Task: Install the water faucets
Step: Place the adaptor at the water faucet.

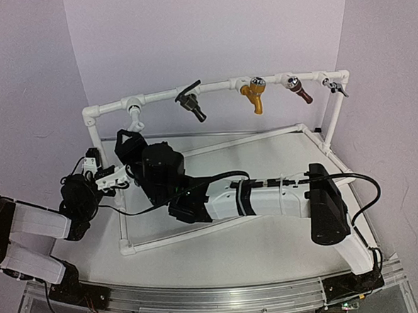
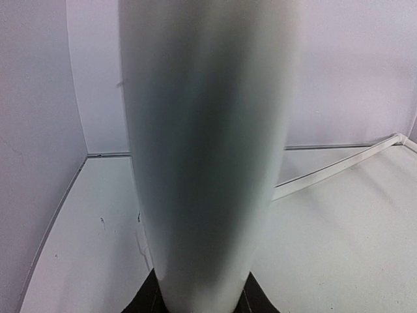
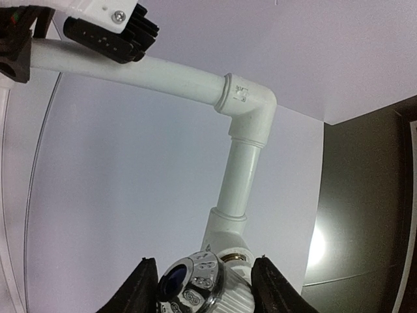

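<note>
Right wrist view: white faucet (image 3: 207, 287), chrome knob end toward the lens, is sitting between my right gripper's (image 3: 203, 275) fingers (image 3: 139, 290), which are closing on its sides. Beyond the fingertips, my left gripper (image 2: 202, 301) is clamping the white pipe (image 2: 208, 163). Well beyond both grippers, the walls are showing.

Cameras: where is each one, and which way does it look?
Top: above, behind the arms, looking down at the pipe frame; both arms show.
Left wrist: on left arm, facing the frame's pipe up close; left claw fingertips show.
Right wrist: looks up at the white tap between right claw fingers.
Top and right wrist share that tap.
</note>
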Controlling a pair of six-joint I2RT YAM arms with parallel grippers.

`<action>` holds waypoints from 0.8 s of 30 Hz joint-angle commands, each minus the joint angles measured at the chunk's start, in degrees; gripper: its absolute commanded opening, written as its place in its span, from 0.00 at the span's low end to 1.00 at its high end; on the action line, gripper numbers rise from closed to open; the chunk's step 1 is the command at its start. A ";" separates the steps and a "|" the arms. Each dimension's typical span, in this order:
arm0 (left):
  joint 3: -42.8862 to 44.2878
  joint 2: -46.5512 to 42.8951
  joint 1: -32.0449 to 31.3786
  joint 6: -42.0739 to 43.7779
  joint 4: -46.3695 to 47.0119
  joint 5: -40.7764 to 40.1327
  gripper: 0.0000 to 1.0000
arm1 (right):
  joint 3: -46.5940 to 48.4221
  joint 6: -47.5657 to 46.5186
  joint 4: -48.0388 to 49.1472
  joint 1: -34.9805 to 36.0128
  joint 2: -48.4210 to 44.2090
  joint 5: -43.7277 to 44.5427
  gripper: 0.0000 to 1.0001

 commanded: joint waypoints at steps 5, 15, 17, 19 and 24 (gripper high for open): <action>1.99 0.14 -2.00 -1.67 0.21 7.89 0.00 | 5.06 13.64 7.57 -1.48 0.82 6.40 0.27; 1.91 0.06 -2.04 -1.67 0.14 7.98 0.00 | 4.05 60.93 9.61 -2.46 -3.42 9.96 0.12; 1.91 0.05 -2.02 -1.68 0.13 7.98 0.00 | 2.05 73.94 9.63 -3.16 -5.48 11.64 0.15; 1.92 0.06 -2.02 -1.69 0.12 7.98 0.00 | -3.08 91.06 9.47 -4.20 -9.48 12.13 0.14; 1.88 0.08 -2.05 -1.76 0.13 7.98 0.00 | -16.63 133.14 8.71 -8.66 -17.56 5.21 0.07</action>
